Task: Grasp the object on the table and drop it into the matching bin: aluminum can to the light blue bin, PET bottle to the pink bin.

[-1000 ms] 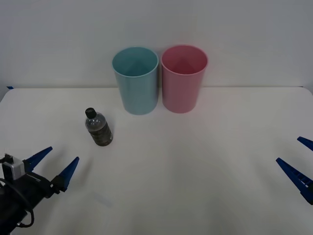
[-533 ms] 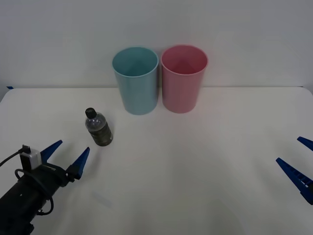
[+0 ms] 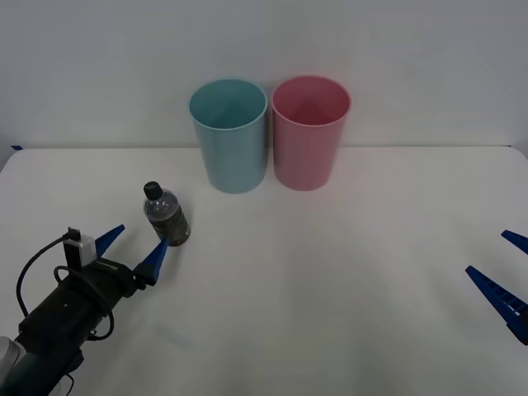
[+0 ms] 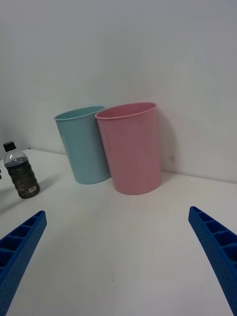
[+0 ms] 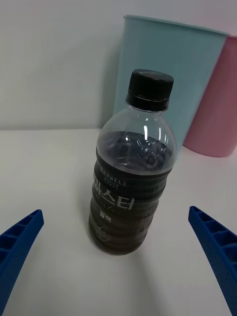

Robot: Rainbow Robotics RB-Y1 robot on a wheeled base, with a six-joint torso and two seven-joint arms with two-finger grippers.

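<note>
- Bottle position: the PET bottle stands upright on the table, left of centre, its black cap up and its long axis vertical. It is nearer the robot than the two bins and well apart from them.
- Left gripper: it sits low over the table, just on the near-left side of the bottle, fingers spread wide and holding nothing. In the front view the right-hand fingertip is just beside the bottle's base; I cannot tell whether it touches.
- Direction to the target: in the left wrist view the bottle stands centred in the gap between the two blue fingers, a little farther out than the tips. The open jaws look wider than the bottle's body, so by my judgement a straight push forward, away from the robot and slightly right, would bring the fingers either side of the labelled body.
- Right gripper: it is parked at the far right edge of the table, fingers open and empty, well apart from the bottle. The left arm is clearly the nearer one.
- Bins: the pink bin stands at the back of the table, touching or almost touching the light blue bin on its left. The pink one is the bottle's matching destination, so the carry would run far and to the right, past the blue bin.
</note>
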